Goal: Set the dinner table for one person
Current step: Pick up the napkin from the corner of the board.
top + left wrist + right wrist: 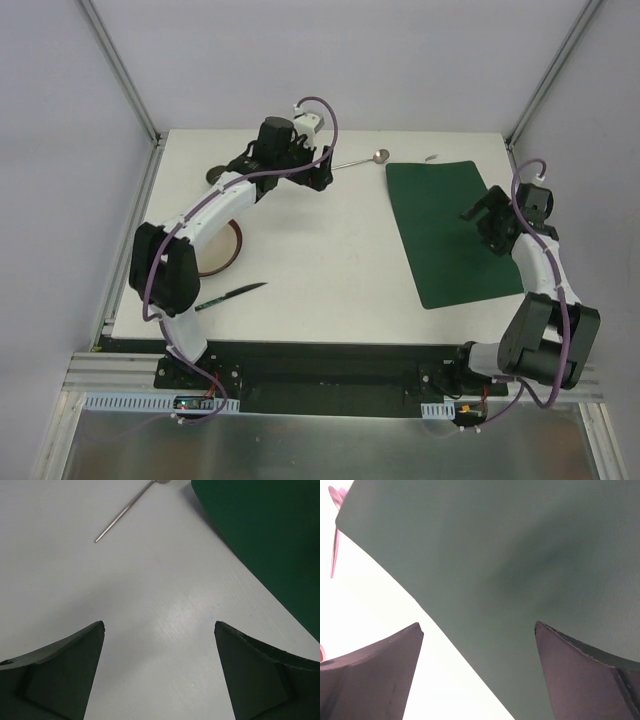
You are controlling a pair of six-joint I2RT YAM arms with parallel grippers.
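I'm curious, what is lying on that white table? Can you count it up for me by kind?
Placemat, dark green: 1
Spoon, silver: 1
Knife: 1
Plate, partly hidden: 1
Cup, partly hidden: 1
Total on the dinner table: 5

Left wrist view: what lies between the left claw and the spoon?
Only bare dinner table separates the open left claw from the spoon, clearest in the left wrist view.

White dinner table [320,250] w/ green placemat [440,225] by right edge, spoon [362,160] nr far edge, plate [222,252] + knife [232,294] by left edge.
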